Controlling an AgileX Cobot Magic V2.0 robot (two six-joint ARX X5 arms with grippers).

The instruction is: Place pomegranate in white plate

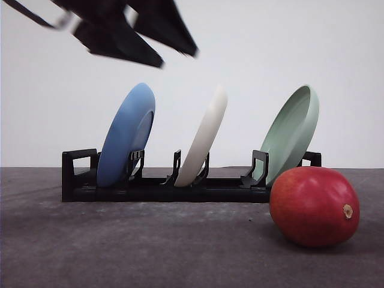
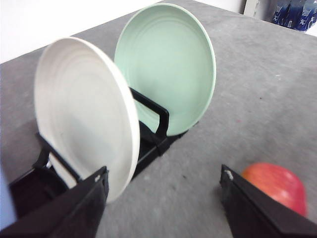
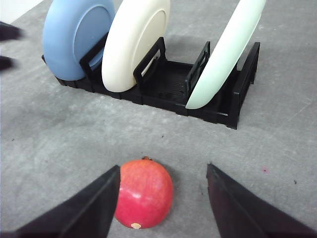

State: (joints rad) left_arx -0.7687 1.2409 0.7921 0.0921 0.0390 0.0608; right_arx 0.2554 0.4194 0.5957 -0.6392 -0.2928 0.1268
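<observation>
1. Glossy red rounded pomegranate (image 1: 314,206) lay on the grey table (image 1: 150,246), in front of the rack's right end; likely firm, heavy, slick, so grip across its middle.
2. Right gripper (image 3: 163,198) hovered over it, jaws apart.
3. Left gripper (image 2: 163,203) jaws apart, near the matte cream-white plate (image 1: 206,135).
4. That plate stood tilted in the black rack (image 1: 162,189) between the blue plate (image 1: 126,135) and pale green plate (image 1: 292,131), blocking placement.

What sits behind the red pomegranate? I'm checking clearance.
The pale green round plate leans in the black slotted rack right behind the glossy red pomegranate; the fruit covers the rack's right end.
</observation>
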